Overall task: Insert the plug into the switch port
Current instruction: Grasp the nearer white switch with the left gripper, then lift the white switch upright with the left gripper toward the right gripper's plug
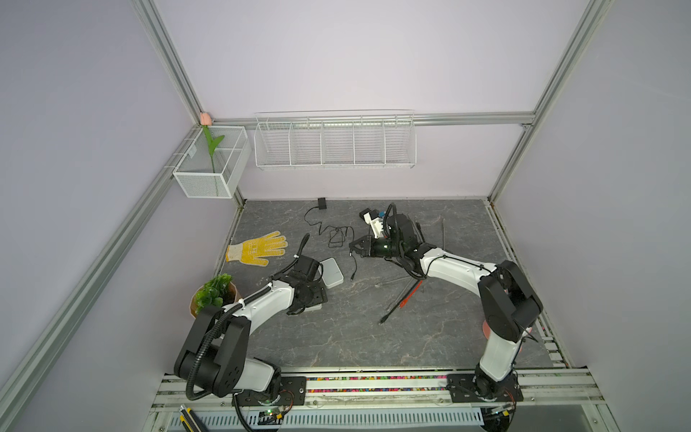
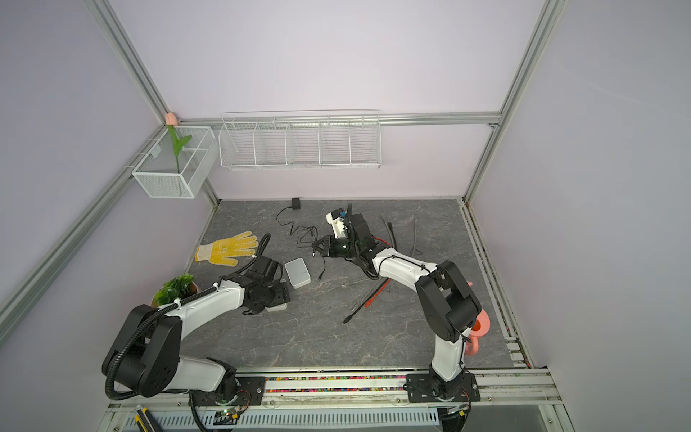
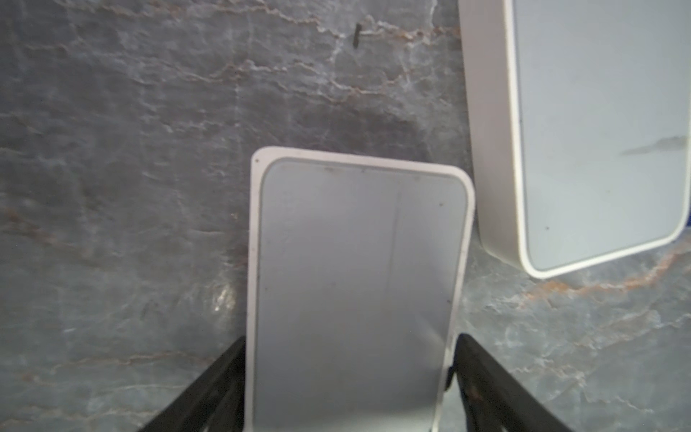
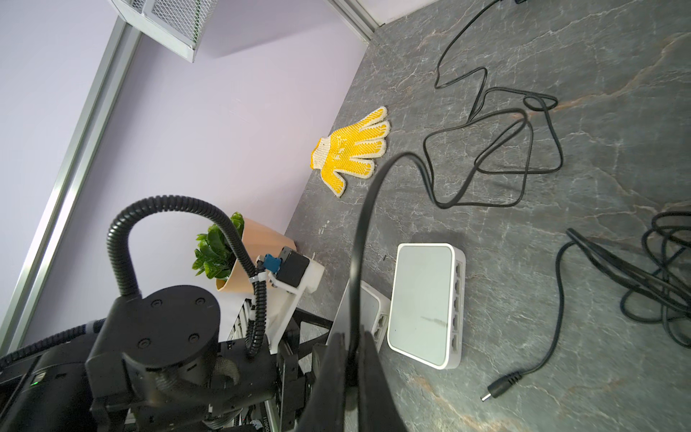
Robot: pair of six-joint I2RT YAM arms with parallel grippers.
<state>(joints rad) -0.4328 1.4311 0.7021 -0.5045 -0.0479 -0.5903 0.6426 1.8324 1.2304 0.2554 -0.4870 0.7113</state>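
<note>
Two white switches lie on the grey table. One switch (image 3: 355, 262) sits between the fingers of my left gripper (image 3: 349, 338), which press against its two long sides; in both top views only its edge (image 1: 313, 308) shows under the left wrist. The other switch (image 1: 332, 272) (image 4: 422, 303) lies free beside it, its row of ports (image 4: 457, 295) facing the plug. My right gripper (image 1: 353, 250) (image 4: 353, 336) is shut on a thin black cable. In a top view another cable drops to a black barrel plug (image 1: 352, 278) (image 4: 497, 389), which rests on the table near the free switch.
The held cable loops (image 1: 338, 235) back to a black adapter (image 1: 322, 204) at the far wall. A yellow glove (image 1: 258, 248) and a potted plant (image 1: 213, 293) lie left. Black and red cables (image 1: 407, 295) sprawl under the right arm. A pink object (image 2: 480, 325) stands near the right edge.
</note>
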